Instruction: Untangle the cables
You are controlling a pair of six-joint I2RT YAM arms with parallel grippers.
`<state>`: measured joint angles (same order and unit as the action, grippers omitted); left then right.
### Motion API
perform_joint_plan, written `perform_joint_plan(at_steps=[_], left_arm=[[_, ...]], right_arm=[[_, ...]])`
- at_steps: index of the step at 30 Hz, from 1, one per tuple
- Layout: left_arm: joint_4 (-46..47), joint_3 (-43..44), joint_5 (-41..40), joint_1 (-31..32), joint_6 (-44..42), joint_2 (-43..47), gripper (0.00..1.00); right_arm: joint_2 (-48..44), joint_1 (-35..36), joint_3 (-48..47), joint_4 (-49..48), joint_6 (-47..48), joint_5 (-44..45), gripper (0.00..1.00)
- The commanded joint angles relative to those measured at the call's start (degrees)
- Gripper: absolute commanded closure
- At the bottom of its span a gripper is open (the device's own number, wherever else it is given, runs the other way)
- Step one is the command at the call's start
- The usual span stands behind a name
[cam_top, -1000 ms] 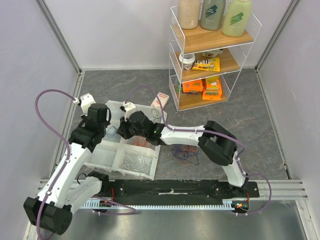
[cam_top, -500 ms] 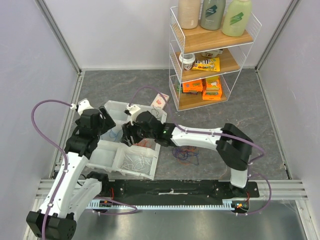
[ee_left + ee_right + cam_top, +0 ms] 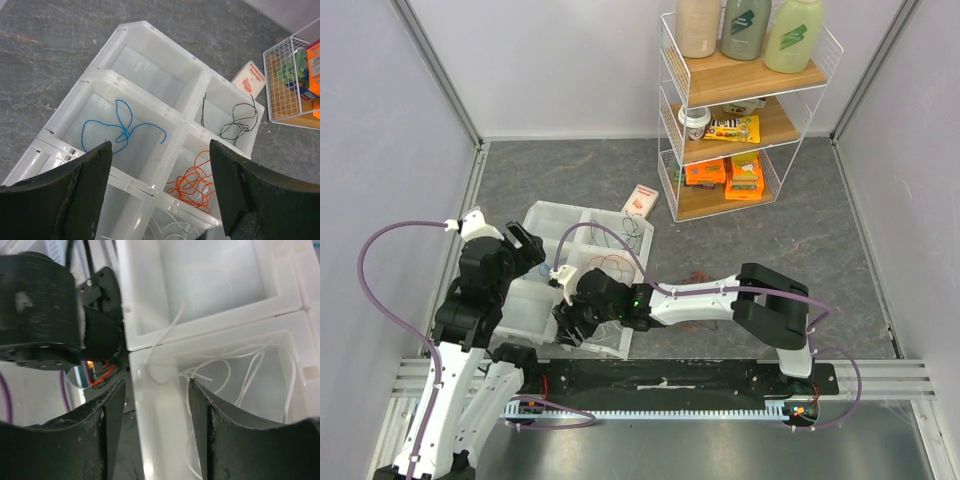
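The cables lie sorted in a white compartment tray (image 3: pixel 150 31): a blue one (image 3: pixel 122 133), a black one (image 3: pixel 235 122), an orange coil (image 3: pixel 199 181) and white ones (image 3: pixel 242 374). My left gripper (image 3: pixel 160 192) hangs open above the tray with nothing between its fingers. My right gripper (image 3: pixel 156 427) is open, its fingers standing either side of the tray's near wall (image 3: pixel 165 440) without pinching it. In the top view the left gripper (image 3: pixel 532 243) is over the tray's left side and the right gripper (image 3: pixel 566 325) is at its near edge. A few reddish wires (image 3: pixel 698 273) show on the floor behind the right arm.
A wire shelf (image 3: pixel 740 110) with bottles and snack packs stands at the back right. A small box (image 3: pixel 640 200) lies just beyond the tray. Purple hoses (image 3: pixel 380 250) loop off both arms. The left arm's base (image 3: pixel 40 305) is close beside the right gripper.
Both grippers have opened. The left arm has moved only a little, still near the blue cable's compartment. The right gripper has slid from the tray's middle to its near edge.
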<state>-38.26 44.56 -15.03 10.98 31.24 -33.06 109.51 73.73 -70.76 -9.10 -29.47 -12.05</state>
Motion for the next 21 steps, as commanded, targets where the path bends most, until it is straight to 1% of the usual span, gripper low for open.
perform_joint_plan(at_steps=[1, 4, 14, 18, 20, 21], left_arm=[[-0.7, 2.6, -1.4, -0.3, -3.1, 1.5, 0.17], [-0.7, 2.5, -1.6, -0.1, -3.2, 2.4, 0.17], [-0.8, 2.1, -1.3, 1.6, -4.3, 4.1, 0.18], [-0.8, 1.9, -2.1, 2.6, -4.9, 4.9, 0.18], [-0.8, 2.0, -2.5, 3.1, -5.2, 5.2, 0.18], [-0.9, 2.0, -2.6, 3.3, -5.3, 5.5, 0.18]], right_arm=[[2.9, 0.2, -2.8, -3.4, -2.9, -0.3, 0.42], [3.5, 0.2, -2.8, -4.8, -4.0, 1.1, 0.47], [4.7, 0.2, -3.1, -8.2, -7.9, 3.3, 0.54], [6.3, 0.2, -5.3, -4.6, -8.1, 4.6, 0.67], [6.2, 0.2, -5.0, -4.3, -8.3, 5.2, 0.74], [5.6, 0.2, -4.7, -4.2, -8.3, 5.4, 0.8]])
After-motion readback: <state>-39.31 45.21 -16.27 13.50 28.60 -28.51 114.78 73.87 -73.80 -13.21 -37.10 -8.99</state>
